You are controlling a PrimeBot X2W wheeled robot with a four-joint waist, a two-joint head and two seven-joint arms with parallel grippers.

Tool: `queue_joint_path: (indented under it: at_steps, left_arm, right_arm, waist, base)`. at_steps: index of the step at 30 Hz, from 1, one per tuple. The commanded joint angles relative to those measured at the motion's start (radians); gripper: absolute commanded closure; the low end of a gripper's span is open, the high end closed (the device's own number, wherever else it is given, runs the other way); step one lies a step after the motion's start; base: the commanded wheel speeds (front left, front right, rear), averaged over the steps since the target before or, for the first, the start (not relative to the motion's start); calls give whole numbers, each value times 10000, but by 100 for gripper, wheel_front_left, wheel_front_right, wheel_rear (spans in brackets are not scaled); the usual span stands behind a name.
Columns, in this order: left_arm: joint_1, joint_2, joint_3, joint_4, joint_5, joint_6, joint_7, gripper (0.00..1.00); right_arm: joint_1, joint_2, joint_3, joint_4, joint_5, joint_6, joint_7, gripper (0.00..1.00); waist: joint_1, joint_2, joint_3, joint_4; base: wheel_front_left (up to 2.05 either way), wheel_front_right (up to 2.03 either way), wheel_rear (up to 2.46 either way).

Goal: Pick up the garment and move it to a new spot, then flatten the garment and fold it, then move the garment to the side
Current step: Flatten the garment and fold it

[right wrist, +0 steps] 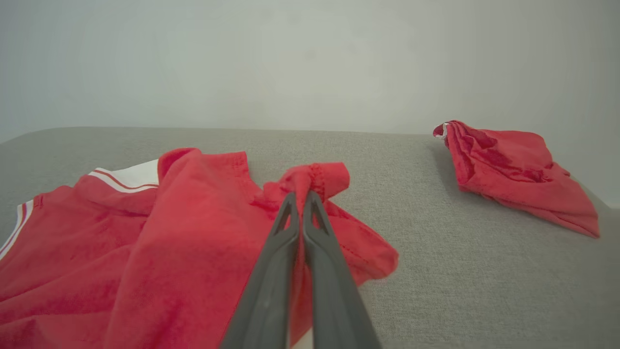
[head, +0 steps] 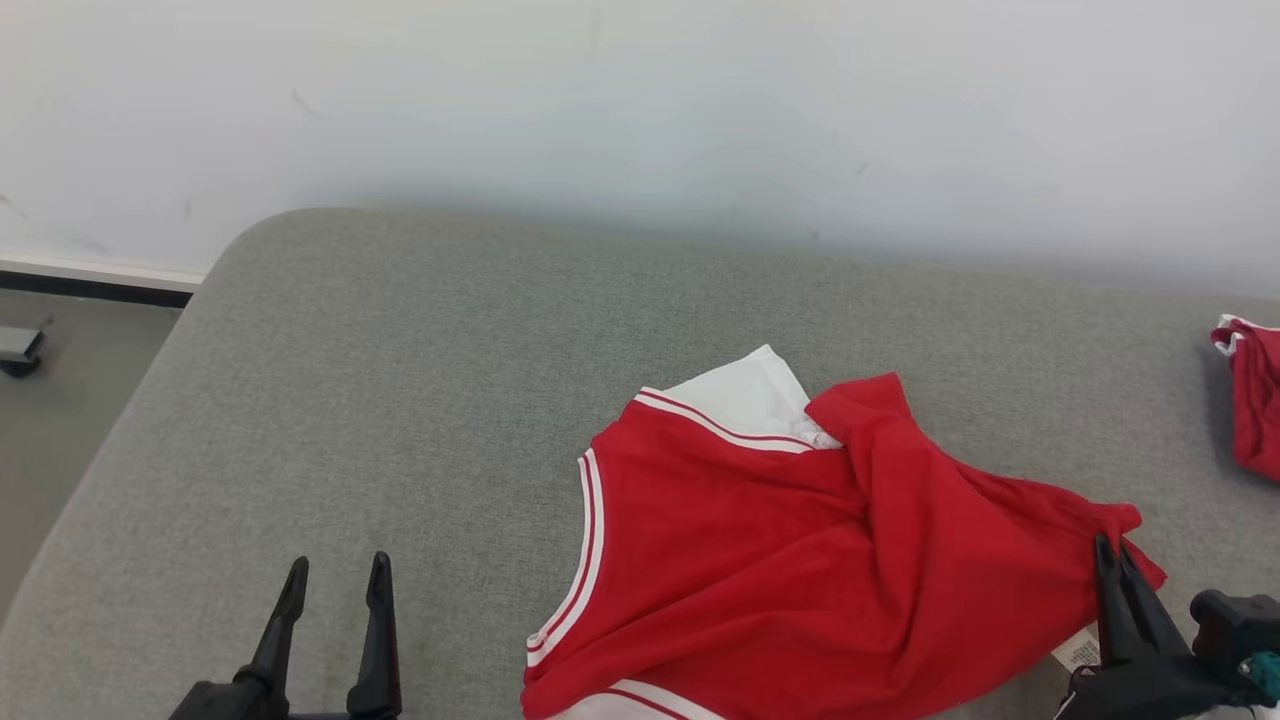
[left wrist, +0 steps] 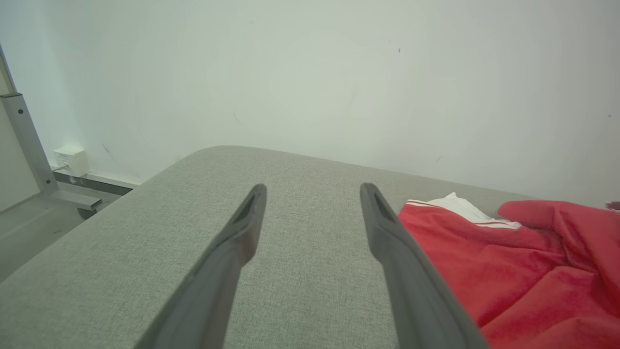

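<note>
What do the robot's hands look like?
The left end effector and right end effector match. Each has two long, thin, dark grey fingers tapering to points, with a slim hollow slot near each tip, on a black base. A small teal part sits beside the right one's base.

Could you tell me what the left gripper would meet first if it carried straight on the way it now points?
Probably the white wall: the open left gripper points toward it across the bare grey cushion, and the red garment lies off to its right. Depth is unclear.
</note>
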Motion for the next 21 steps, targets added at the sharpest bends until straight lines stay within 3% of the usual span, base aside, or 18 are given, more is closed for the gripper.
queue_joint_path:
  at_steps: [1,2,3,4,5,6,21]
  left_arm:
    - [149,-10,46,-42,43,19,-30,0]
    - [156,-12,62,-54,30,20,-30,0]
    - [161,-14,39,-46,28,19,-30,0]
    - [158,-12,40,-42,29,19,-30,0]
    - [147,-6,48,-44,26,19,-30,0]
    - [131,0,55,-39,23,20,-30,0]
    - [248,168,371,-176,106,20,-30,0]
  right_arm:
    - [189,69,-21,-288,-106,-27,50,100]
    - [324,111,-22,-446,-74,-27,112,67]
    - [434,141,-87,-593,-7,-27,93,71]
    - [506,156,-104,-733,-28,-27,78,51]
    - [545,181,-94,-831,-67,-27,79,6]
    - [583,199,-116,-943,-63,-27,50,0]
    - [891,42,378,-2101,26,-27,-945,0]
  waist:
    - [1,0,34,-86]
    - [1,0,46,-144]
    - [1,0,58,-179]
    - [1,0,77,-222]
    - [1,0,92,-271]
    - [1,0,99,-306]
    - [1,0,-17,-1019]
  base:
    - [0,0,0]
    - [0,0,0]
    - [0,0,0]
    - [0,0,0]
    - [0,0,0]
    - [0,0,0]
    - [0,0,0]
